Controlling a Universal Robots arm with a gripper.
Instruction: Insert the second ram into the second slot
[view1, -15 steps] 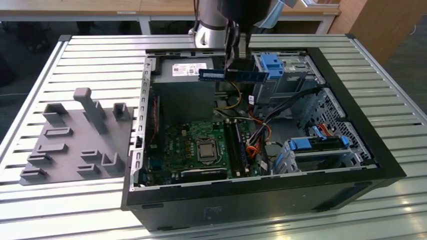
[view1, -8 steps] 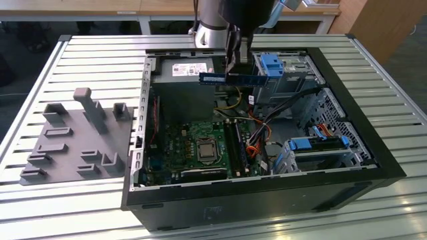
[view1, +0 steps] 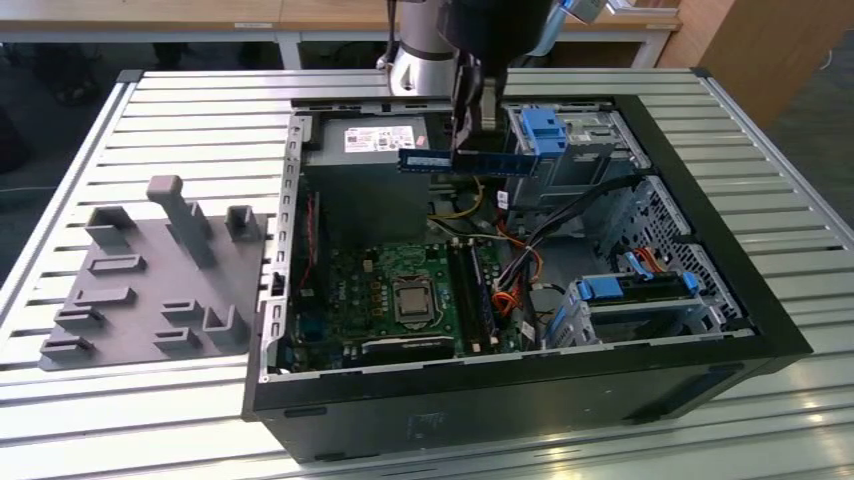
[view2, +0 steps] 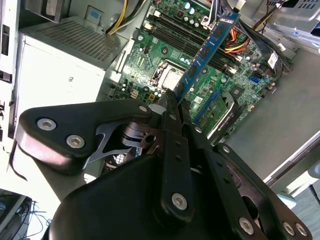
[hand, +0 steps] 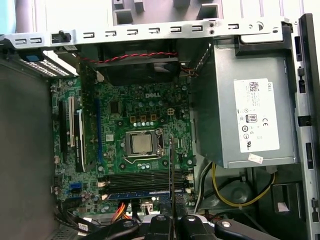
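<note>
Blue second ram (view1: 427, 159) was pinched in the hand (view1: 478, 148), hanging clear above the open case (view1: 727, 270), at twelve o'clock from the motherboard (view1: 387, 290) in the exterior view. Insertion was not yet made. The first wrist view showed the memory slots (hand: 145, 179), one apparently filled; the exterior view showed the clearance.

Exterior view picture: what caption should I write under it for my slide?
Robot gripper holds a blue RAM stick above the open computer case.
</note>
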